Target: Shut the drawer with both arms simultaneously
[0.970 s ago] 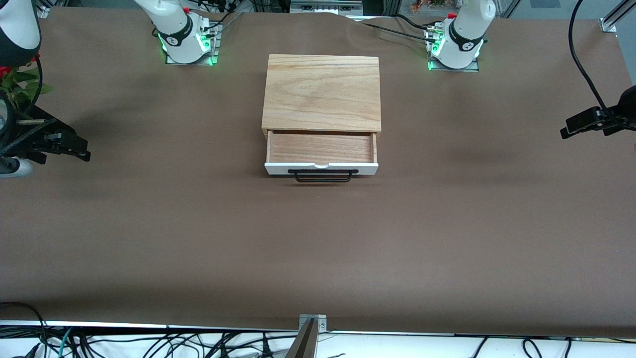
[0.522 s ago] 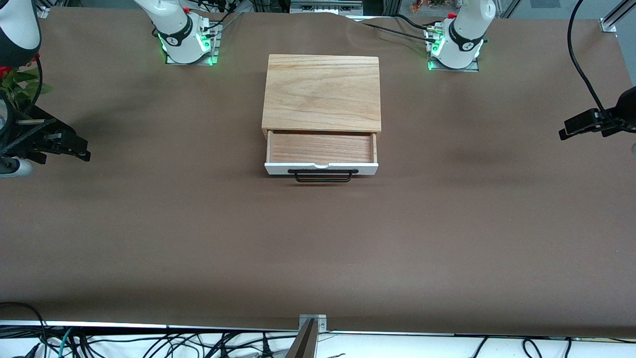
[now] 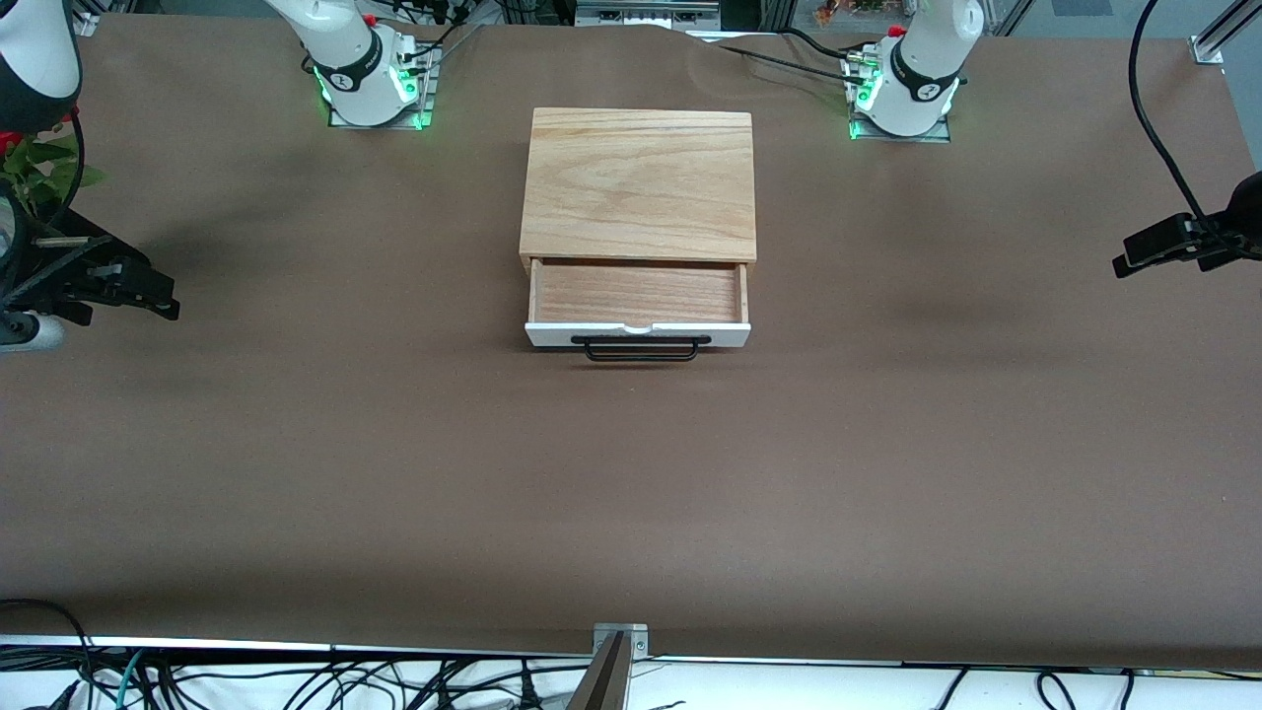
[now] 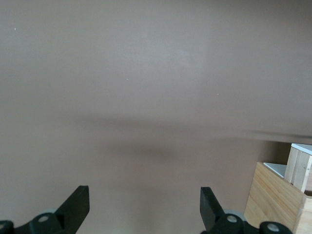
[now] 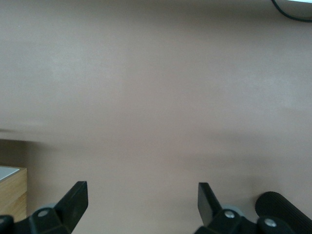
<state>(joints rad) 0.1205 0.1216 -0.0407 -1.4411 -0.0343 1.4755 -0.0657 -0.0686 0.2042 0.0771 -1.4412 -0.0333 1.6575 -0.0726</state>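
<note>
Nothing much has shifted; the left gripper has stayed still at its table end.

From the front, the drawer stands pulled out of its box, mid-table, handle untouched, right gripper over the other end. Left wrist: fingers spread wide over bare table, box corner beside. Right wrist: fingers equally wide.

Grained light-wood drawer, glossy white front, on matt brown table.
</note>
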